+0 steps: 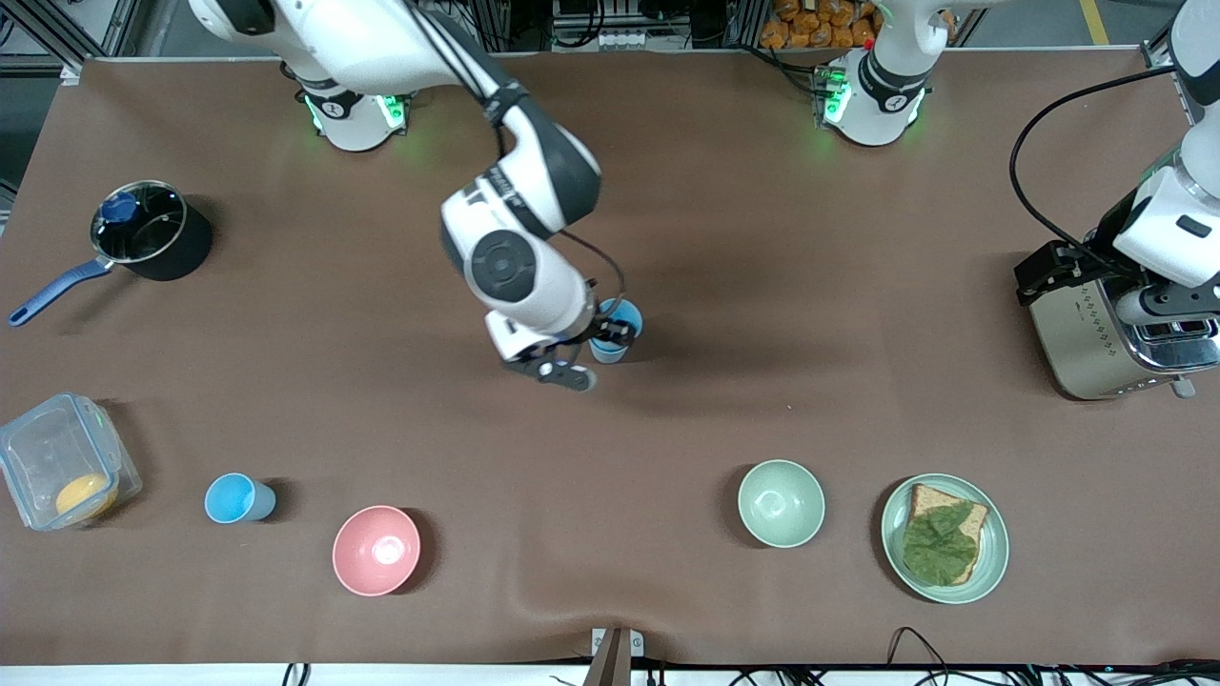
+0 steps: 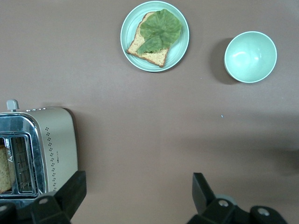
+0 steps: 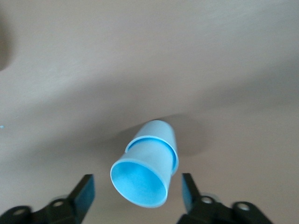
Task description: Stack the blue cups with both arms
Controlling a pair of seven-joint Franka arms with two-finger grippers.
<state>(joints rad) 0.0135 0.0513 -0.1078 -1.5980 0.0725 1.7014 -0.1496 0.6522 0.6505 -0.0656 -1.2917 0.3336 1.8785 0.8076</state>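
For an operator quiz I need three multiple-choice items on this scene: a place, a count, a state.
1. The single blue cup stands: A in the pot; B between the clear box and the pink bowl; C on the plate.
2. Cups in the stack: A one; B two; C four.
3. The right gripper, at the stack, is: A open; B shut on it; C shut on a bowl.
B, front view shows it; B, two nested rims; A, fingers apart. The left gripper waits over the toaster.

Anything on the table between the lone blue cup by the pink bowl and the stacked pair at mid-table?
Nothing visible: bare cloth runs from the lone blue cup to the stacked cups. The pink bowl sits nearer the camera, off that line.
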